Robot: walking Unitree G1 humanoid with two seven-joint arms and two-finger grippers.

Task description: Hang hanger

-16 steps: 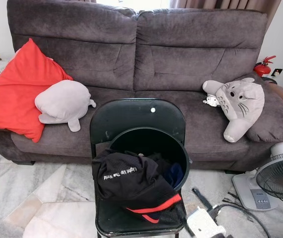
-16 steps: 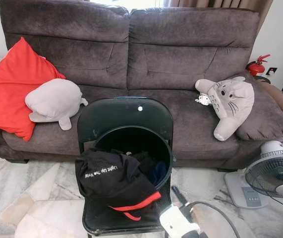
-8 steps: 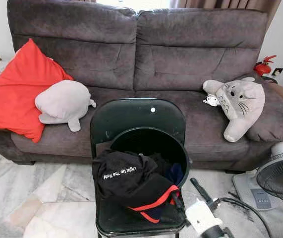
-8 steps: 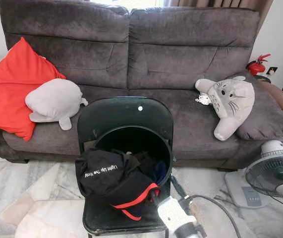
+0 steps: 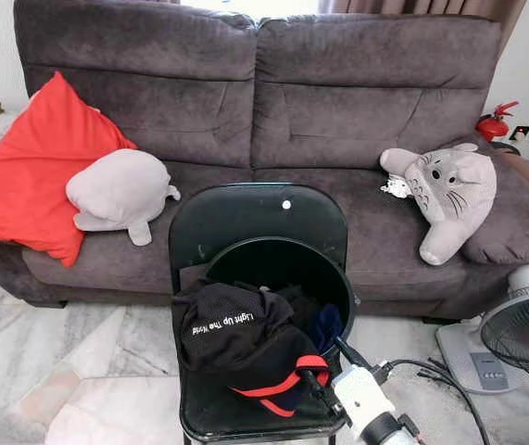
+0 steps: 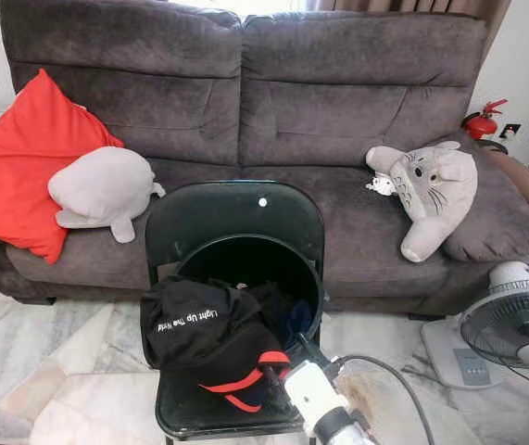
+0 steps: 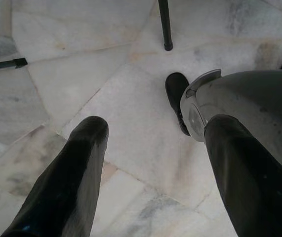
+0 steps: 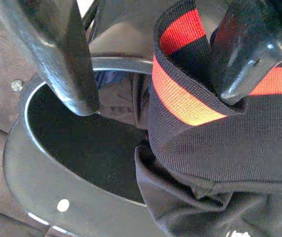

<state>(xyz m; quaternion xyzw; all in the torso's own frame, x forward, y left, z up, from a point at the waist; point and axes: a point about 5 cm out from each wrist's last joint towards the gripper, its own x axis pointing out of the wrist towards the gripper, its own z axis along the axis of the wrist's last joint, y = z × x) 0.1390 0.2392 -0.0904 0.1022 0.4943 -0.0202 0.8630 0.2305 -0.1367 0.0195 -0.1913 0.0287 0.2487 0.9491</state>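
Right gripper (image 5: 324, 369): fingers spread, one at the red band of the black garment (image 5: 241, 343), the other over the bucket's mouth, at the near right of the black folding chair (image 5: 257, 222); not clamped.
Eye views, garment: draped over the near rim of the black bucket (image 5: 283, 255) on the chair seat; white print reads "Light Up The World".
Eye views, surroundings: grey sofa (image 5: 264, 102) behind the chair, red cushion (image 5: 32, 167) and grey plush (image 5: 120, 193) at its left, grey cat-like plush (image 5: 449, 199) at its right; red fire extinguisher (image 5: 494, 122) far right; white fan (image 5: 523, 334) near right on the marble floor (image 5: 69, 371).
Hanger: cannot be made out.
Left wrist view: left gripper (image 7: 153, 168) fingers apart, empty, above the marble floor.
Right wrist view: one finger (image 8: 249, 47) touches the red band (image 8: 180, 94), the other hangs over the bucket's mouth.
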